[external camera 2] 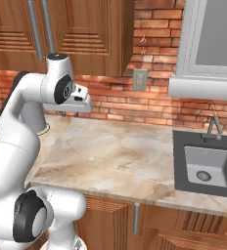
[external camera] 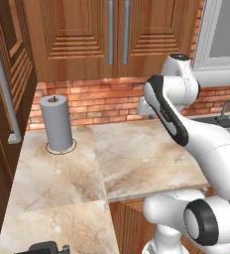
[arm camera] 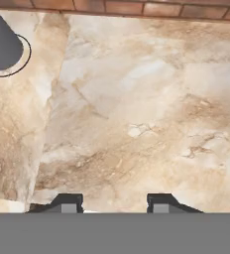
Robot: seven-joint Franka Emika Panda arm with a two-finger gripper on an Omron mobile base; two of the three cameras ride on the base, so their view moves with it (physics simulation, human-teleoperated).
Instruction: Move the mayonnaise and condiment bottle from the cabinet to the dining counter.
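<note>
Hand view, tool [arm camera: 113,204]: I see its two dark tips standing apart with bare marble between them, so the tool is open and grips nothing.
Hand view, surface [arm camera: 137,99]: beige-brown marble worktop seen from above, with a strip of brick along the top edge.
Hand view, grey roll [arm camera: 0,42]: an upright grey cylinder on a ring-shaped base, at the upper left corner (well apart from the tips).
Left base view, arm: I have it raised over the surface [external camera: 137,158], its wrist in front of the brick wall [external camera: 102,101]; the fingers are hidden behind the forearm.
Left base view, cabinet [external camera: 87,34]: reddish-brown, mounted above the brick, both panelled doors shut, so I cannot see what is inside.
Left base view, bar handles [external camera: 118,30]: two long grey vertical bars, side by side where the doors meet.
Left base view, roll: the grey roll [external camera: 57,121] stands on the surface to the arm's left, near the wall.
Right base view, sink [external camera 2: 208,168]: light grey basin with a dark rim, set into the same surface [external camera 2: 115,151], to the arm's right, with a faucet [external camera 2: 213,128] behind it.
Right base view, wall: an outlet plate [external camera 2: 140,79] on the brick, a window frame [external camera 2: 184,44] above the sink.
</note>
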